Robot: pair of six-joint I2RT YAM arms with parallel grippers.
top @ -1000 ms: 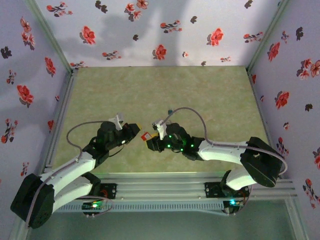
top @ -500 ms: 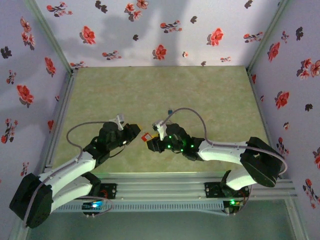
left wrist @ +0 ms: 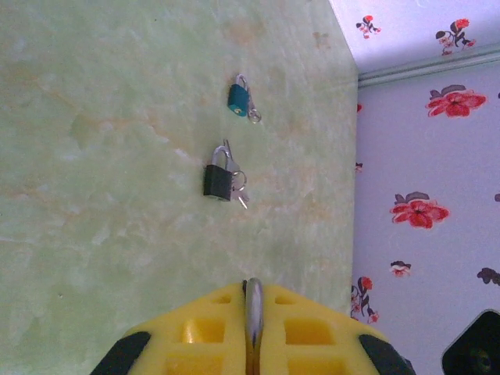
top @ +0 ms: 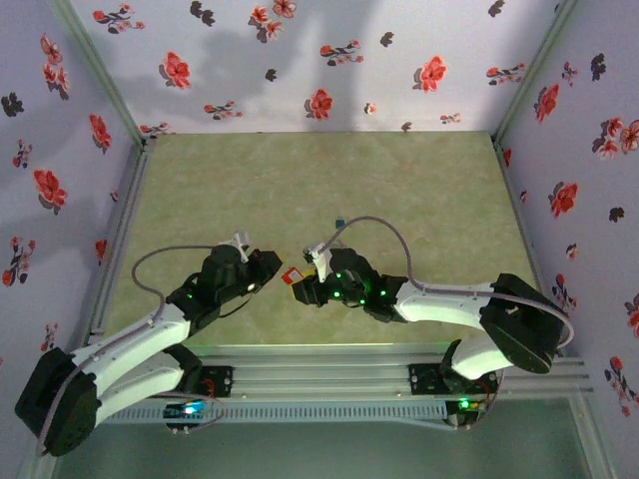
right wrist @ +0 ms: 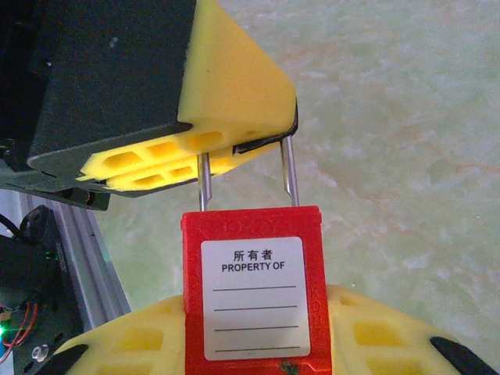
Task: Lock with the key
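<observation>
The red padlock point(right wrist: 254, 297), with a white "PROPERTY OF" label, is held upright by its body in my right gripper point(right wrist: 254, 332). Its metal shackle point(right wrist: 289, 168) rises into the yellow fingers point(right wrist: 234, 86) of my left gripper, which are shut on its top. In the left wrist view the left gripper point(left wrist: 253, 291) pinches that thin metal bar edge-on. From above, the padlock point(top: 292, 274) sits between the left gripper point(top: 272, 267) and the right gripper point(top: 301, 285). A small black padlock, with a silvery shackle and keys, lies on the table beyond, apart from both grippers.
A small blue-headed piece point(left wrist: 237, 99) lies just past the black padlock, visible from above as the blue piece point(top: 339, 217). Flowered walls point(top: 319, 60) enclose the green table point(top: 399, 180). An aluminium rail point(top: 329, 374) runs along the near edge.
The left arm has sunk slightly and its gripper has closed in on the padlock. The right gripper has edged left with the padlock.
</observation>
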